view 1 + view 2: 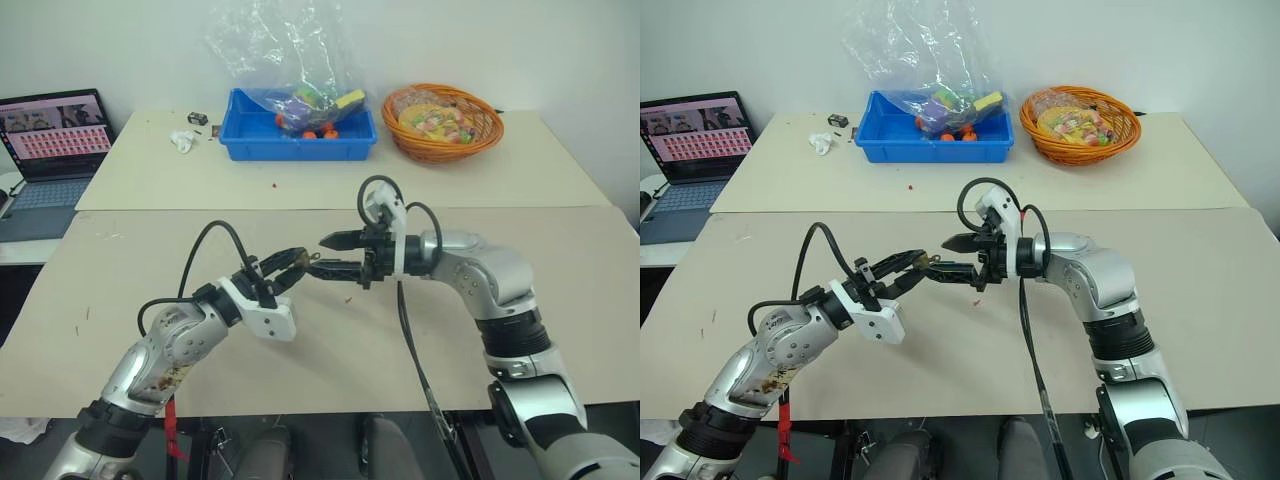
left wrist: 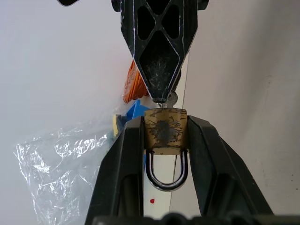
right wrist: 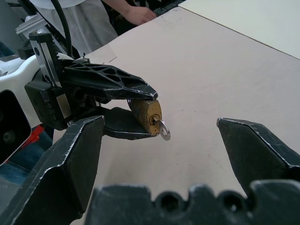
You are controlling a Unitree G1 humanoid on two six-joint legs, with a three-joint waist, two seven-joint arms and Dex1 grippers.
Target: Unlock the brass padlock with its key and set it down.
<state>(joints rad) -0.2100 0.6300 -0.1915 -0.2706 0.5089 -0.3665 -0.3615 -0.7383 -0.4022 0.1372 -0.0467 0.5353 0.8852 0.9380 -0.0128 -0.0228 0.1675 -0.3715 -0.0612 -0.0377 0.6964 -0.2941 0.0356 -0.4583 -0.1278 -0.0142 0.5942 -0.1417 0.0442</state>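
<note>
**Q:** What do the head views show?

**A:** Both arms meet above a tan table point(image 1: 560, 300). The left gripper point(image 1: 297, 262) pinches the brass padlock point(image 1: 301, 261). The right gripper point(image 1: 335, 255), at its 3 o'clock, points at it with fingers spread wide, holding nothing. At 12 o'clock, far back, sit a blue bin point(image 1: 300, 140), an orange basket point(image 1: 444, 122) and, at 10 o'clock, a laptop point(image 1: 50, 140).

**Q:** And the left wrist view?

**A:** The padlock sits clamped between two black fingers point(image 2: 126, 164), shackle toward the wrist. A right gripper fingertip comes close at 12 o'clock.

**Q:** The right wrist view?

**A:** The key point(image 3: 163, 131) sticks out of the padlock's end face, between the right gripper's parted fingers point(image 3: 75, 154); neither touches it.
</note>
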